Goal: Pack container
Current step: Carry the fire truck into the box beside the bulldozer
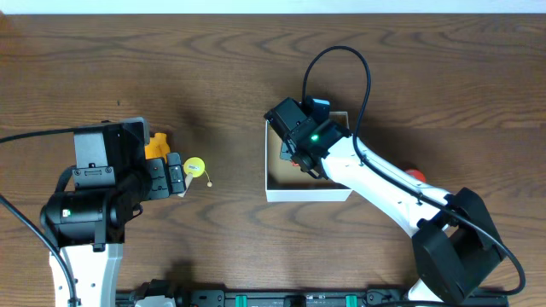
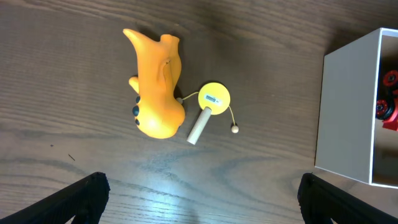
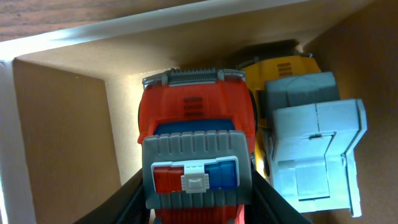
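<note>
Notably, right fingers (image 3: 127, 208) grip the red truck (image 3: 196, 118) inside the container (image 3: 93, 31) while left fingers (image 2: 81, 199) gape empty; a skewed release could wedge it against the yellow truck (image 3: 283, 65).

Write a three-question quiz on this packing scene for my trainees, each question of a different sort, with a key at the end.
1. True or false: the left gripper is shut on the orange toy.
2. What is the right gripper closed on inside the container? A. a red toy truck B. a blue ball C. nothing
3. Fill in: beside the truck in the container lies a ____ vehicle with a pale grey-blue part.
Key: 1 false: it hangs open above the table, and the toy lies free. 2 A. 3 yellow.
</note>
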Motion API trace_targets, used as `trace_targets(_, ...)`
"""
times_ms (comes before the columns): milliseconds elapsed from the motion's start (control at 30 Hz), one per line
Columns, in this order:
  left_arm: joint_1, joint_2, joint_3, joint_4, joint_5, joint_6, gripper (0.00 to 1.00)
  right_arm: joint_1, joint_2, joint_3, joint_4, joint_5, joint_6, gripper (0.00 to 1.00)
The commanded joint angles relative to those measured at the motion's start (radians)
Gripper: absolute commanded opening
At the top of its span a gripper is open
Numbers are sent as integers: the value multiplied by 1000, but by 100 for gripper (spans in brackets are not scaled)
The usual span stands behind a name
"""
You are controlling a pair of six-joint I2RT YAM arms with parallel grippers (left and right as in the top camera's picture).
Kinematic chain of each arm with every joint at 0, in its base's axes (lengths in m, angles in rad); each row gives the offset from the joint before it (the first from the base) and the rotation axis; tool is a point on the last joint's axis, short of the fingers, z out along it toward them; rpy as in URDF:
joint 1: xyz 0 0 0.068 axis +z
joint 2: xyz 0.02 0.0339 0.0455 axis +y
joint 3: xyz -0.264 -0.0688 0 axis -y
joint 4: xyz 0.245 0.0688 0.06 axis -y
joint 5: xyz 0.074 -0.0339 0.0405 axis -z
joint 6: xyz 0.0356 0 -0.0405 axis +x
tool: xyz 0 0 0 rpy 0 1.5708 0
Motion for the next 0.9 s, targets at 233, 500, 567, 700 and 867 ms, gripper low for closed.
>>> trace_targets(233,3,0,0,-3,-3,-10,98,-1,25,24,5,21,22,35)
trace_targets(500,3,0,0,-3,-3,-10,98,-16,25,24,10,21,11,64)
trace_targets(567,3,0,0,-3,-3,-10,98,-20,25,24,10,21,11,70)
trace_targets(700,3,0,0,-3,-3,-10,98,-24,25,24,9,21,11,69)
trace_targets(867,3,0,0,-2,-3,-10,98,-24,25,24,39,21,-18,64)
